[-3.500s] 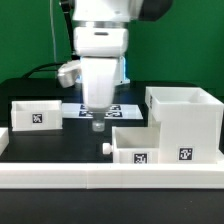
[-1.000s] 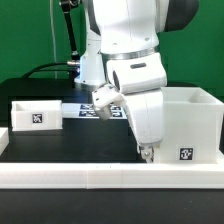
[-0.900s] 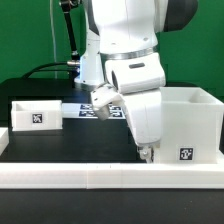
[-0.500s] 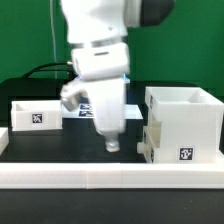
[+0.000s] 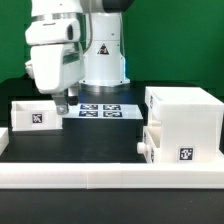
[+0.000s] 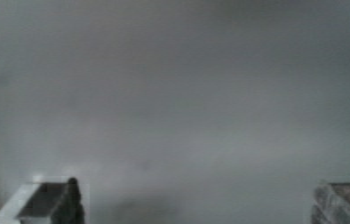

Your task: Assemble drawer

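Note:
The tall white casing (image 5: pixel 186 112) stands at the exterior view's right. One tray (image 5: pixel 170 146) sits inside its lower part, with its knob (image 5: pixel 141 146) and tagged front showing. The second tray (image 5: pixel 32 115) lies open-top at the exterior view's left. My gripper (image 5: pixel 62 102) hangs just above and beside this left tray, far from the casing. In the wrist view the gripper (image 6: pixel 198 205) is open and empty. Its two fingertips (image 6: pixel 51 200) are wide apart over blurred grey.
The marker board (image 5: pixel 100 109) lies flat at the back middle. The long low white border rail (image 5: pixel 100 176) runs along the front of the black table. The robot's base (image 5: pixel 103 50) stands behind the marker board.
The arm has swung from the casing at the exterior view's right over to the left tray. The tray that lay in front of the casing now sits inside it.

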`<state>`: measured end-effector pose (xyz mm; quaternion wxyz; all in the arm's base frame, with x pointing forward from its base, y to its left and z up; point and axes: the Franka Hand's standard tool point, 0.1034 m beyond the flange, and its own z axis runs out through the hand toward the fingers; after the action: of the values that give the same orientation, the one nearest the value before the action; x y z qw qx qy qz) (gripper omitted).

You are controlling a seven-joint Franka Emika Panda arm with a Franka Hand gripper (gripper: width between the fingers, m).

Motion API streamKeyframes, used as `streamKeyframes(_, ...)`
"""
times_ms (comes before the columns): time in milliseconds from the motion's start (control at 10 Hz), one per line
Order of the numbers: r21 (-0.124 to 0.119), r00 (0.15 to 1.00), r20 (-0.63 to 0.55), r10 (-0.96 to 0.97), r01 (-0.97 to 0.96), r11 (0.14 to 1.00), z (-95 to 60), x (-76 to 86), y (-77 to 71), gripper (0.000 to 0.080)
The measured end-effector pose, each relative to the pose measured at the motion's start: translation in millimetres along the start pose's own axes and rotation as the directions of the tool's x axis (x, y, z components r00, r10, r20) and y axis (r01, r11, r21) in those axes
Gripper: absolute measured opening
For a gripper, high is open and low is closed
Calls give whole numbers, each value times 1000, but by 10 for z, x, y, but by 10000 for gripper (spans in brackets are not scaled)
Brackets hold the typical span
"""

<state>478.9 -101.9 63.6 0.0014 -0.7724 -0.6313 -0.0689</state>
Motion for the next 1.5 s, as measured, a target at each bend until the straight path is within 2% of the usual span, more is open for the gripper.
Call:
streamKeyframes(200, 9, 1000, 6, 15, -15, 1000, -32, -151, -83, 648)
streamKeyframes(400, 10, 999, 7, 41, -41, 999, -20, -148, -86, 648)
streamKeyframes(700, 8, 971, 7, 240, -240, 971, -17, -160, -88, 648)
streamKeyframes(800, -16, 945, 3, 327, -326, 945, -25, -240, -81, 648)
streamKeyframes(1000, -36, 820, 0, 573, -572, 819, -35, -270, -242, 648)
streamKeyframes(1100, -36, 770, 2, 638, -638, 769, -36, -278, -306, 648)
streamKeyframes(1500, -33, 589, -7, 808, -808, 588, -29, -283, -315, 648)
